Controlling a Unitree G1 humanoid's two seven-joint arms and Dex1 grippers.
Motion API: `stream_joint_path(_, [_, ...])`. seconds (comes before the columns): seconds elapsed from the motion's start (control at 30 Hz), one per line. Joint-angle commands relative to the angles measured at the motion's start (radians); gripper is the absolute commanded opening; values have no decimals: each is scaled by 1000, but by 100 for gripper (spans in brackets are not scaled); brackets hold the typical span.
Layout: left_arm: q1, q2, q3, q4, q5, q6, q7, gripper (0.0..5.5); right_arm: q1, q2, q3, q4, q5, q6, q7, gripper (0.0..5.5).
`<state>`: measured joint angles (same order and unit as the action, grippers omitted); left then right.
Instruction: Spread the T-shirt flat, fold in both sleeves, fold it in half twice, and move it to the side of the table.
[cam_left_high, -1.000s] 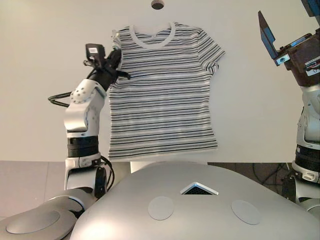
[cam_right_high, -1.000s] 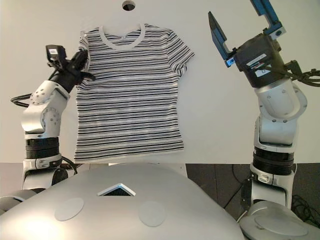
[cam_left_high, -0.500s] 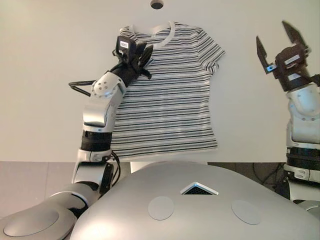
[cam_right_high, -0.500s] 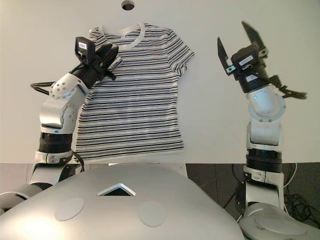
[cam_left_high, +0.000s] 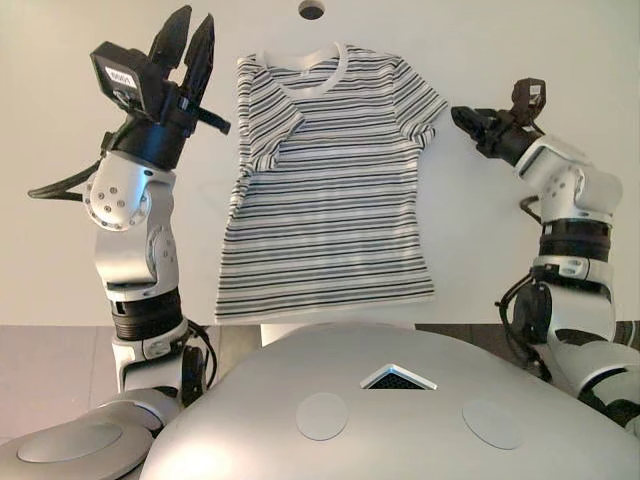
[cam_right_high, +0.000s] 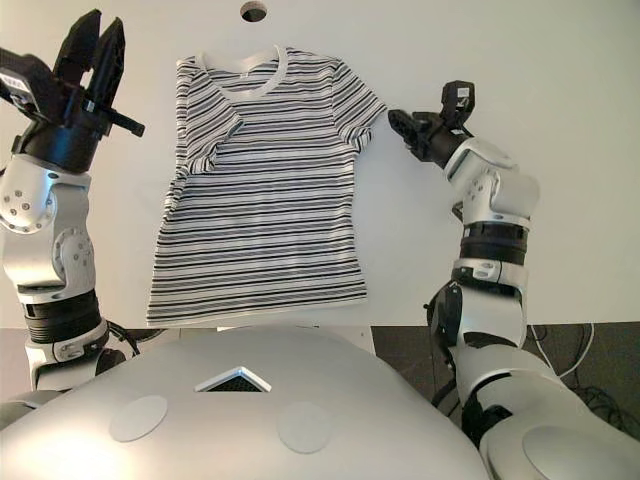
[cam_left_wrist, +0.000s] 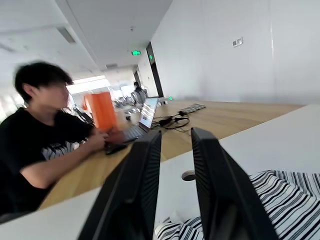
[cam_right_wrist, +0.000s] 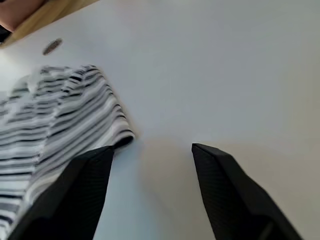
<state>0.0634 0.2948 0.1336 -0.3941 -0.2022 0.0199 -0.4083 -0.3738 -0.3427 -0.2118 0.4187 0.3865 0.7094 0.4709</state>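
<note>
The striped T-shirt (cam_left_high: 330, 190) lies flat on the white table (cam_left_high: 520, 250), collar at the far side. Its left sleeve (cam_left_high: 268, 120) is folded inward over the chest; the right sleeve (cam_left_high: 425, 105) still sticks out. My left gripper (cam_left_high: 190, 40) is raised above the table, left of the shirt's shoulder, open and holding nothing; its wrist view shows the shirt (cam_left_wrist: 280, 200) below its fingers (cam_left_wrist: 145, 175). My right gripper (cam_left_high: 468, 122) is low over the table just right of the right sleeve (cam_right_wrist: 95, 110), open, a short gap away from the cloth.
A round cable hole (cam_left_high: 313, 9) sits in the table just beyond the collar. Bare tabletop lies on both sides of the shirt. The table's near edge (cam_left_high: 500, 322) runs just below the shirt's hem.
The left gripper carried the left sleeve inward, let it go folded on the chest, then rose and swung out to the left. The right gripper came down beside the right sleeve.
</note>
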Motion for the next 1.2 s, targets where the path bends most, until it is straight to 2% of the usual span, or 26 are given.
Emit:
stream_joint_path(0.03, [25, -10, -27, 3, 27, -29, 15, 109, -39, 26, 15, 86, -5, 38, -6, 292])
stream_joint_path(0.33, [50, -23, -56, 12, 30, -33, 17, 109, -21, 70, 90, 9, -8, 56, 12, 292])
stream_joint_path(0.47, [53, -20, -63, 8, 36, -30, 21, 113, -4, 71, 113, -33, -11, 57, 14, 211])
stream_joint_path(0.63, [48, -19, -72, 8, 37, -27, 25, 113, 9, 64, 100, -36, -22, 35, -8, 138])
stream_joint_path(0.87, [33, -17, -84, 24, 36, -28, 26, 113, 21, 68, 90, -58, -41, -15, -49, 5])
stream_joint_path(1.0, [30, -18, -91, 30, 37, -29, 27, 113, 44, 73, 135, -115, -81, -67, -48, 2])
stream_joint_path(1.2, [21, -18, -112, 39, 42, -34, 24, 113, 110, 75, 268, -322, -229, -178, -106, 2])
